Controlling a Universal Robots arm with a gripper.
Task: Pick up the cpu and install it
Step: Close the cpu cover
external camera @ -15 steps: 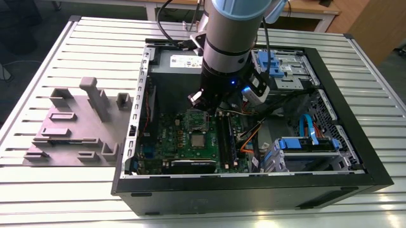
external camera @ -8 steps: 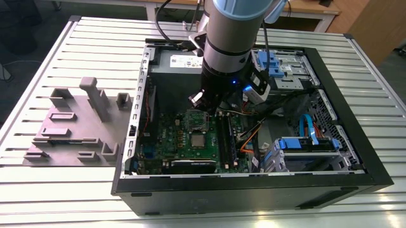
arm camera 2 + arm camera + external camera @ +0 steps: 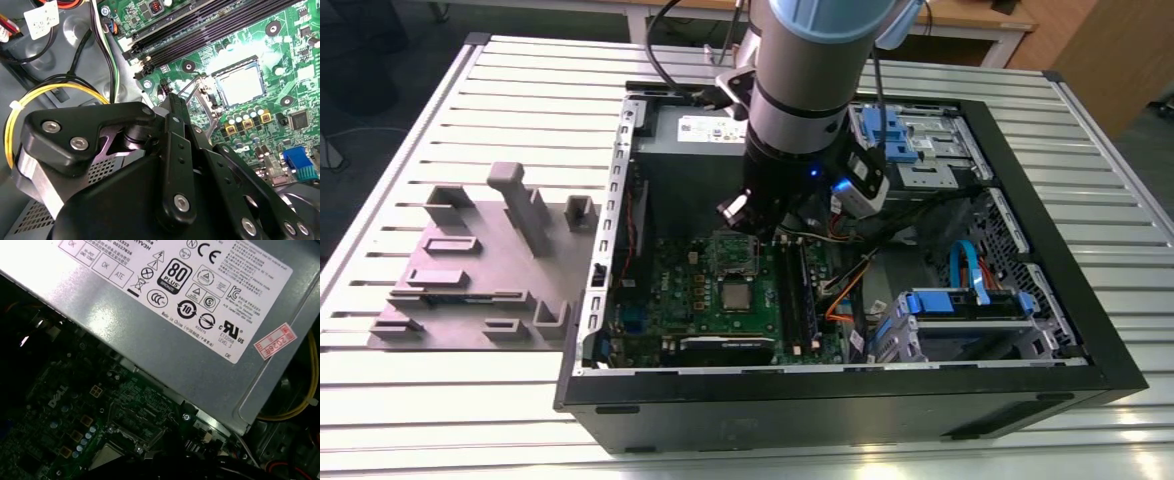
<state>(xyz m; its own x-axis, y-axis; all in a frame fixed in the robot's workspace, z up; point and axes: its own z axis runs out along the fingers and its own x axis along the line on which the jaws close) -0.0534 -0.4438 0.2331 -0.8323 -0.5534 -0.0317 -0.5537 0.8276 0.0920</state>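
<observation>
Silvery cpu (image 3: 738, 297) lies in its socket, at 6 o'clock from the gripper (image 3: 754, 225) in the exterior view. The gripper is shut on nothing. Skewed pressing could bend pins.

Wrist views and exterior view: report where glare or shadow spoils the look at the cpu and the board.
In the second wrist view glare washes the cpu pale; in the first wrist view the power supply glares white toward one corner, while the green board beside it sits in deep shadow; in the exterior view the light is even.
</observation>
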